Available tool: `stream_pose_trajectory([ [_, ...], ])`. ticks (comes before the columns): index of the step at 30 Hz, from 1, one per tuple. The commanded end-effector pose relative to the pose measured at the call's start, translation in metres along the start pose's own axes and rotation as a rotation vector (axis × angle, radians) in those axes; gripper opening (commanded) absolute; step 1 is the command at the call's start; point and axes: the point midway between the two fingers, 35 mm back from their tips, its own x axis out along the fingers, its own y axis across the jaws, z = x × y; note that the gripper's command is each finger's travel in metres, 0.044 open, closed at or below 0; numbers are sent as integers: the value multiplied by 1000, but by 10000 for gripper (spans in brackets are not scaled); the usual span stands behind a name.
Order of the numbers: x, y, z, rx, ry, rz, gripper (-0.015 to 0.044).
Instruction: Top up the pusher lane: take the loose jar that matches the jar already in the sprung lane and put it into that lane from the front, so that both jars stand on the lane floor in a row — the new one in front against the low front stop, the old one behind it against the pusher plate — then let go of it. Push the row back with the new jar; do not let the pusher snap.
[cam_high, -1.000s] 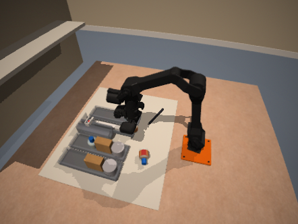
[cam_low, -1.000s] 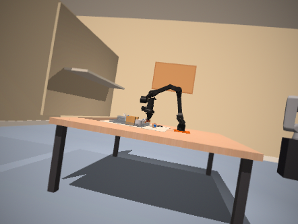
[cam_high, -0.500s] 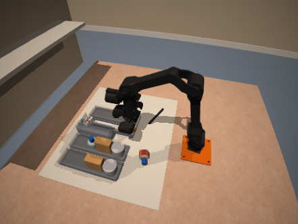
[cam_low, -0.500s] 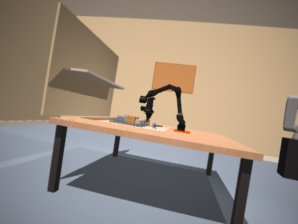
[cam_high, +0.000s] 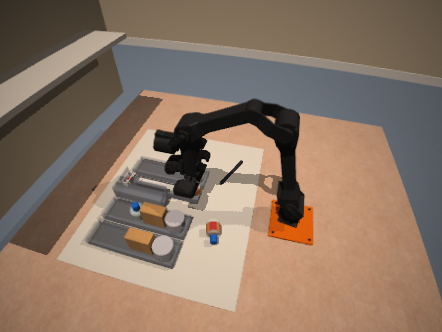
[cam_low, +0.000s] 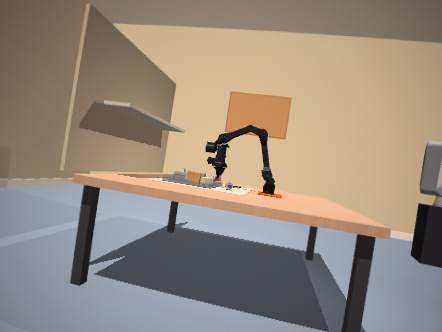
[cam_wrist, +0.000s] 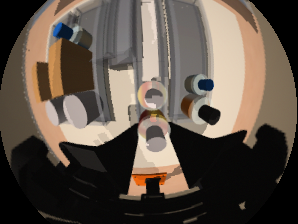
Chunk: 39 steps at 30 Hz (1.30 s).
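From above, my claw (cam_high: 186, 194) (cam_wrist: 153, 125) reaches down at the front end of the sprung grey lane (cam_high: 145, 191). In the wrist view, it grips a grey-lidded round jar (cam_wrist: 155, 137) just in front of its grey-lidded match (cam_wrist: 152, 96).
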Motion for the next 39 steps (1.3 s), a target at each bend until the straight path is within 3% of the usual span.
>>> stream_pose_trajectory([
  [1, -2, 0, 8, -5, -22, -3, 0],
  [39, -4, 0, 17, -5, -22, -3, 0],
])
